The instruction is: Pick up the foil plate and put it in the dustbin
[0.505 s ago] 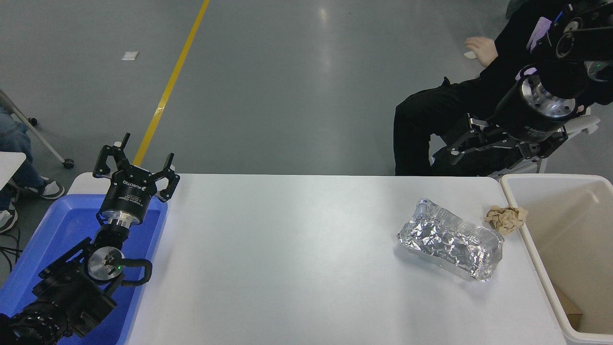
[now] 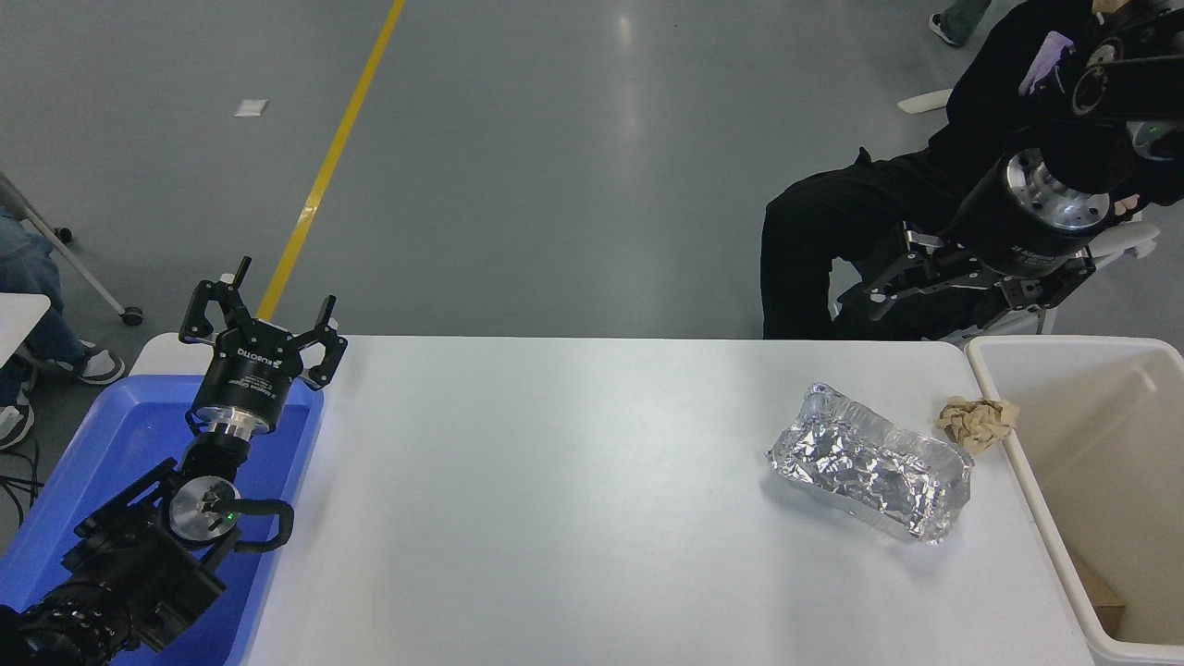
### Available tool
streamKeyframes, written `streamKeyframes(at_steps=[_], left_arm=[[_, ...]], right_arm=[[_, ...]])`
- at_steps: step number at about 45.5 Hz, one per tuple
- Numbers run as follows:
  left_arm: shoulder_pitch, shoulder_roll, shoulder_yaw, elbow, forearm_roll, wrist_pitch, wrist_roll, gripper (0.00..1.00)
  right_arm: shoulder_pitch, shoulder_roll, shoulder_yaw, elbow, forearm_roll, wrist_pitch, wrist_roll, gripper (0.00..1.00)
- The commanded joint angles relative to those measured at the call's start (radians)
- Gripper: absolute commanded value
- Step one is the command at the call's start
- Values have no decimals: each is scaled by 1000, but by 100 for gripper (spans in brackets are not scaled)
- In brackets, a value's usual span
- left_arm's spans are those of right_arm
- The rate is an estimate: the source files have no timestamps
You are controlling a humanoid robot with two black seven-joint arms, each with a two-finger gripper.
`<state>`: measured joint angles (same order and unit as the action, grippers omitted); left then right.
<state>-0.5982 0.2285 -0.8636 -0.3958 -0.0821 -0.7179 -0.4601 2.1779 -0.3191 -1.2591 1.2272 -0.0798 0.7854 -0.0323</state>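
The foil plate [image 2: 873, 473], a crinkled silver tray, lies on the white table [image 2: 555, 499] at the right, slightly askew. The dustbin [image 2: 1034, 462], a cream-white bin with a pale beige interior, stands at the table's right edge, just right of the plate. My right gripper [image 2: 948, 294] hangs open and empty high above the table's far right edge, well behind and above the plate. My left gripper [image 2: 263, 313] is open and empty, parked over the blue tray at the lower left.
A crumpled tan paper ball [image 2: 977, 421] lies between the plate and the dustbin rim. A shallow blue tray [image 2: 102, 453] sits at the table's left end. A person in black [image 2: 860, 231] sits beyond the far right edge, behind my right arm.
My right gripper has not moved. The person's hand at the top right has drawn out of sight. The plate and the left arm have not moved.
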Motion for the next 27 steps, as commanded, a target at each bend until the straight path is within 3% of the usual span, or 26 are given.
streamKeyframes(at_steps=[1, 27], left_arm=[[0, 0, 0, 0, 1, 0, 0, 98], [0, 0, 0, 0, -1, 0, 0, 98]], right_arm=[[-1, 0, 0, 0, 0, 0, 0, 100], [-24, -9, -2, 0, 0, 0, 0, 100]])
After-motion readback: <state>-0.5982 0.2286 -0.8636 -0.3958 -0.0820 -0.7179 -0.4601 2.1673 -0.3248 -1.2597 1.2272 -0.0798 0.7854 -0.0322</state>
